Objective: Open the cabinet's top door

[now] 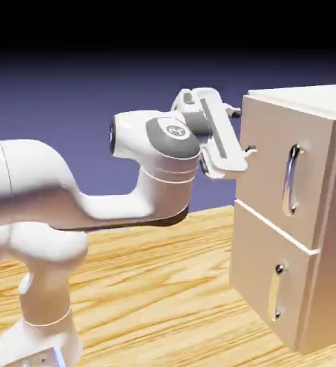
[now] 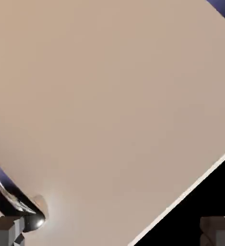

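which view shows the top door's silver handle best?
Exterior view: the whole silver handle shows upright on the top door, with the gripper short of it. The hand view catches only one end of the handle at the lower left, beside a fingertip.

The robot arm (image 1: 70, 193) is white, fat and round, like big smooth tubes joined together. One joint has a grey round cap (image 1: 172, 133) with a tiny white mark. The gripper (image 1: 242, 130) is white with small grey fingertips (image 2: 6, 230).
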`<act>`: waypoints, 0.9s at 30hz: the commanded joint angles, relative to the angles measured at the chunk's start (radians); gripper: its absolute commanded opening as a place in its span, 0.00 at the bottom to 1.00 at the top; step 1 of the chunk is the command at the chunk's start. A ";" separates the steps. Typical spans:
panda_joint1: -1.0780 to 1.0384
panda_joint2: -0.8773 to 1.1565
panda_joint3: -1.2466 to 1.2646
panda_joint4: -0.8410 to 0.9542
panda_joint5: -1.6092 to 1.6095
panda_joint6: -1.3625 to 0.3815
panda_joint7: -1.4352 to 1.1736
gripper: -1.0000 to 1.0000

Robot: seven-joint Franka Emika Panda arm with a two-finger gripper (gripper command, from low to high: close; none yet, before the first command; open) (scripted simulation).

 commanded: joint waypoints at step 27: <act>0.223 -0.090 -0.249 0.054 -0.626 -0.190 -0.217 0.00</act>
